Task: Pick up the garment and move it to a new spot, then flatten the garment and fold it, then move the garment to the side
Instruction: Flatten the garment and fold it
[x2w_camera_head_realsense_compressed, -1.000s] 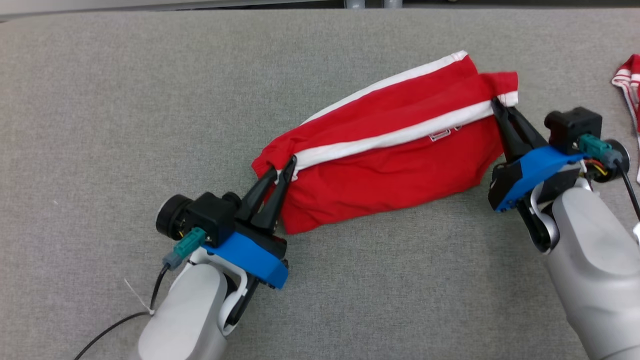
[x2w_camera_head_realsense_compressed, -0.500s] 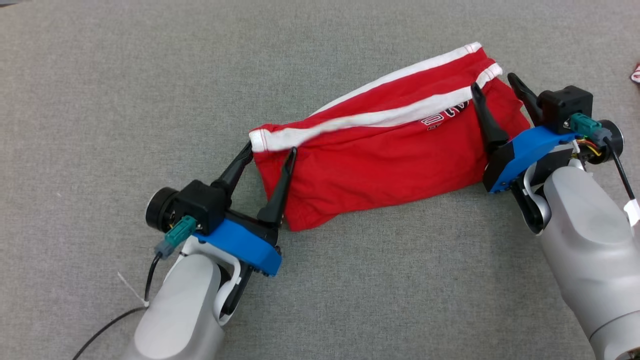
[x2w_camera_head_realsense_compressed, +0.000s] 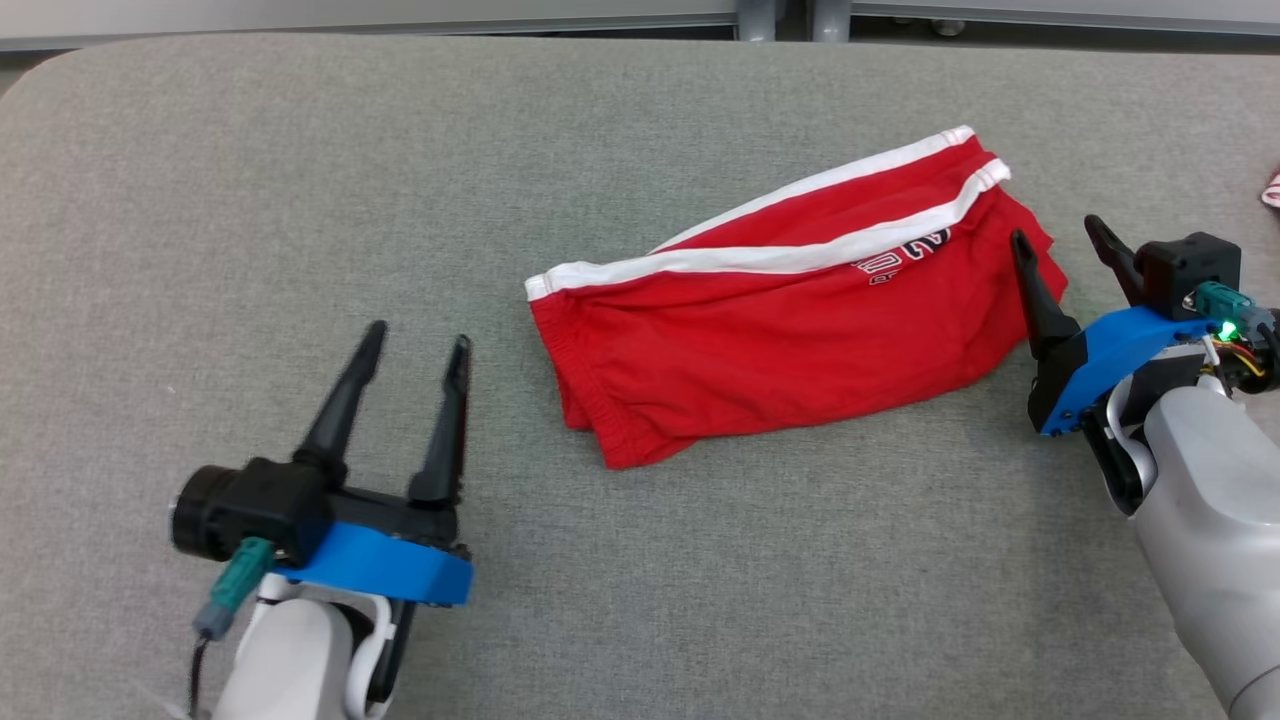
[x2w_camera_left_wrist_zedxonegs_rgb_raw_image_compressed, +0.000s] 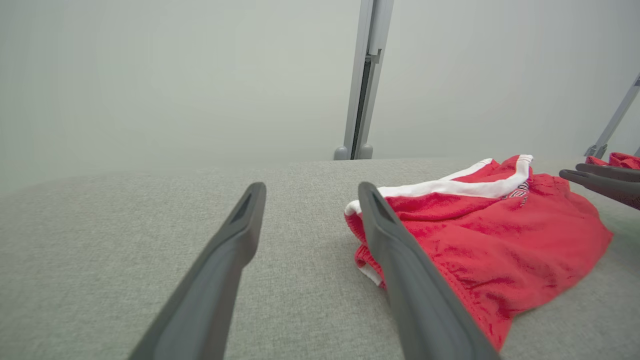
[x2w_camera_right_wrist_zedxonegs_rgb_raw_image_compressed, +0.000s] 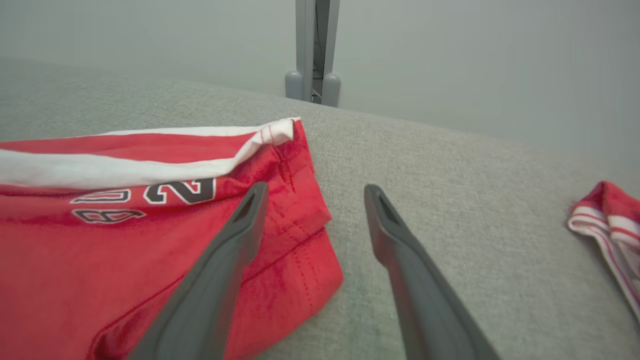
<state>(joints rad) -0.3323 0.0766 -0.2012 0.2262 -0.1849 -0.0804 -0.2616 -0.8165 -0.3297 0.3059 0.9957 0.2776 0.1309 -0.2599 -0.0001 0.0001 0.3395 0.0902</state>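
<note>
Garment (x2w_camera_head_realsense_compressed: 790, 340), one red folded pair of shorts, lies on the grey table (x2w_camera_head_realsense_compressed: 300, 200) between two grippers. Left gripper (x2w_camera_head_realsense_compressed: 418, 335) sits apart from its left end, spread wide, empty. Right gripper (x2w_camera_head_realsense_compressed: 1055, 230), equally wide and empty, hangs partly over its right end. One striped cloth (x2w_camera_right_wrist_zedxonegs_rgb_raw_image_compressed: 607, 220) lies farther right

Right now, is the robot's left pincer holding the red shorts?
No, the left pincer stands open over the grey table, apart from the red shorts.
</note>
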